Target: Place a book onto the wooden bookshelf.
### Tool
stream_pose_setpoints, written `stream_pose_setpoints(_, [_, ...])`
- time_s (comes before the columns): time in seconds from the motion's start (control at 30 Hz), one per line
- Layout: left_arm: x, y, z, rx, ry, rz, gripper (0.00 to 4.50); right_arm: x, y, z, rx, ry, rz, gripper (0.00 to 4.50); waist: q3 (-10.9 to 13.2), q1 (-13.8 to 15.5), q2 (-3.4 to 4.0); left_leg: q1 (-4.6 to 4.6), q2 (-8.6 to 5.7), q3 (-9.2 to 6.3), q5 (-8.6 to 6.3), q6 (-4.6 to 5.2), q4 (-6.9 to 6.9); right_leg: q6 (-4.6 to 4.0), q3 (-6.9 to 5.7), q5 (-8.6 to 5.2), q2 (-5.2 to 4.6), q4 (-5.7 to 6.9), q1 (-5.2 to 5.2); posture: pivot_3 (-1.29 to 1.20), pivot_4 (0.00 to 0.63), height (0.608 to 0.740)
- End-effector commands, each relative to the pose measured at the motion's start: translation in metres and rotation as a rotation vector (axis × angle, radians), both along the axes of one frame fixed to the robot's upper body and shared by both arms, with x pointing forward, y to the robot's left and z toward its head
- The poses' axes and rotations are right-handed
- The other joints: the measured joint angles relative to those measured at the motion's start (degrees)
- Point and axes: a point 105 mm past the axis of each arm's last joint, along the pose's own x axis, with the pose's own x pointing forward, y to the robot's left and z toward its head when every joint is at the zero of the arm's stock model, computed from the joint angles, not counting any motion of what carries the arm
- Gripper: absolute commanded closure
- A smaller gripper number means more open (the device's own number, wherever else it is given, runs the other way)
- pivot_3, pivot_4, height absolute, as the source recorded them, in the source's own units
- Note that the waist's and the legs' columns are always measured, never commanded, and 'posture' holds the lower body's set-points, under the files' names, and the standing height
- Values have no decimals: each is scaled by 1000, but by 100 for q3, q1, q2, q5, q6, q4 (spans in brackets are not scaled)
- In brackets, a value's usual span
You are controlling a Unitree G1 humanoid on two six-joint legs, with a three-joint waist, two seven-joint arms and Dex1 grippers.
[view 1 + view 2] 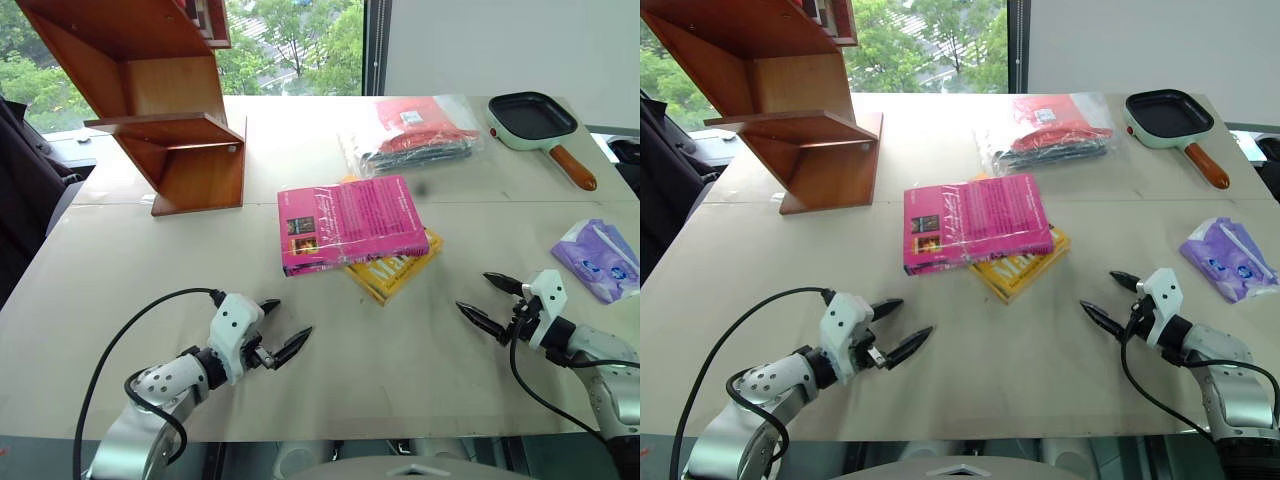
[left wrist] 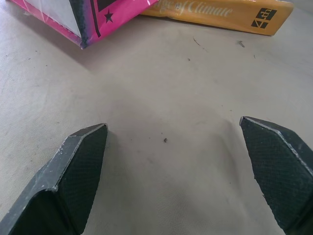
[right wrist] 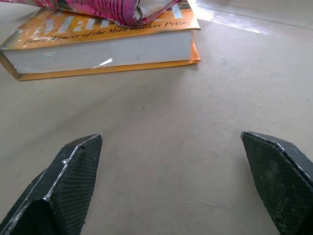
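Left eye view: pink book (image 1: 352,223) at table (image 1: 130,290) centre, lying flat and crosswise on top of a yellow book (image 1: 398,265), overhanging it toward 9 o'clock. Wooden bookshelf (image 1: 160,110) at 10 o'clock from the pink book, well apart from it, lowest flat shelf bare.

Left gripper (image 1: 284,347) at 7 o'clock from the pink book, low over the table, jaws spread wide, holding nothing. Right gripper (image 1: 493,300) at 4 o'clock from the pink book, likewise spread wide and empty. Both aimed inward at the stack, near it but not touching.

Step in hand, as judged: approach before the pick; nothing lifted yet, shelf placement not begun.

Next move, as judged: bring one gripper level with the pink book's edge and close across its thickness, or clamp both ends with two grippers. Keep clear of the yellow book underneath, since the two lie in contact. Glossy cover likely slippery; firm, square contact advised. Then lift, carry toward 10 o'clock and set on a flat shelf rather than a slanted panel.

Containers: clear plastic bag (image 1: 415,135) at 1 o'clock, holding folded red and dark items; exact contents not readable. Frying pan (image 1: 530,118) at 2 o'clock, empty. Purple packet (image 1: 598,258) at 3 o'clock, closed, contents hidden.
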Motion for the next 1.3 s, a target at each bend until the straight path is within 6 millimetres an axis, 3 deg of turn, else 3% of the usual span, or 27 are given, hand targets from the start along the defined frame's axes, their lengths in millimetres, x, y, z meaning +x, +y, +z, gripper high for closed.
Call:
stream_pose_setpoints(0.03, [-2,2,-3,-1,9,12,43,3,-6,12,-6,-46,-2,0,0,0,0,0,0,0,0,0,0,0,0,0,0,0,0,0,150,720])
stream_pose_setpoints(0.8, [-6,3,5,-46,-8,-1,43,4,-8,13,14,-34,5,0,0,-6,0,-1,0,0,0,0,0,0,0,0,0,0,-1,0,150,720])
stream_pose_setpoints(0.93, [-9,2,11,-89,3,-40,0,5,-6,16,44,-32,2,1163,0,-6,0,-2,0,0,0,0,0,0,0,0,0,0,-1,0,150,720])
stream_pose_setpoints(0.97, [-10,2,13,-94,0,-50,0,5,-6,17,44,-33,3,1732,0,-6,0,-2,0,0,0,0,0,0,0,0,0,0,-1,0,150,720])
stream_pose_setpoints(1.07, [-12,3,18,-130,1,-63,719,6,-6,17,43,-33,6,2993,0,-6,0,-2,0,0,0,0,1,0,0,0,0,0,-1,0,150,720])
stream_pose_setpoints(1.17, [-13,5,20,-126,0,-70,2134,7,-5,18,43,-34,11,4418,0,-7,0,-2,0,0,0,0,1,0,-1,0,0,0,-1,0,150,720])
stream_pose_setpoints(1.3, [-12,10,26,-103,-16,-69,3983,11,-2,22,39,-39,25,4500,0,-7,0,-3,0,0,0,0,2,0,-1,0,0,-1,-1,0,150,720])
